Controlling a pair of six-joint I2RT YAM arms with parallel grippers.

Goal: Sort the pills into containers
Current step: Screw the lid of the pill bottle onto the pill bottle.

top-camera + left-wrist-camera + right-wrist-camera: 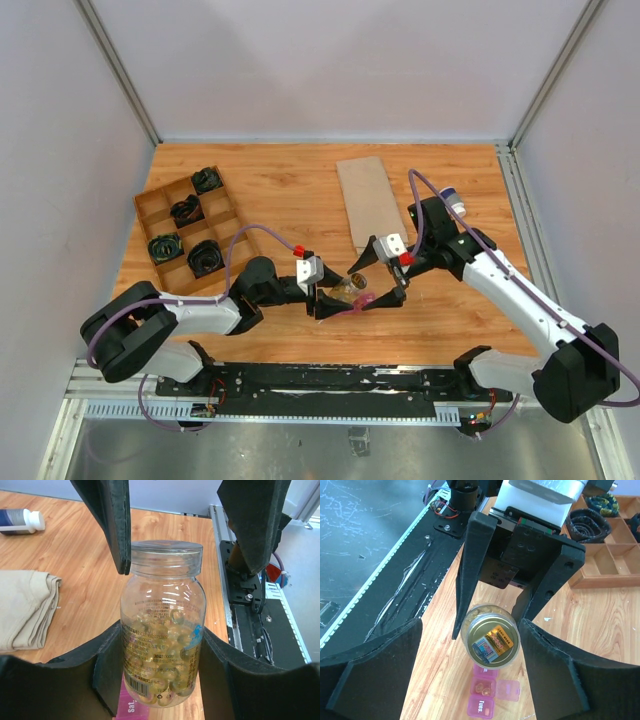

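My left gripper [162,672] is shut on a clear bottle [162,630] full of yellow gel pills [175,630], held on its side with its lid [166,555] on. My right gripper [472,630] is open, its fingers [107,520] standing either side of the lid [491,637]; one finger is close against the rim and the other is apart from it. Under the bottle lie the pink containers [482,700], a short strip. One compartment is open with two pills [481,687] inside. From above, both grippers [335,300] [382,278] meet at the bottle [350,288] near the table's front middle.
A brown wooden divided tray [160,225] with black items sits at the back left. A folded beige cloth [368,205] lies at the back middle, with a small white-capped bottle [452,200] to its right. A black rail [330,380] runs along the near edge.
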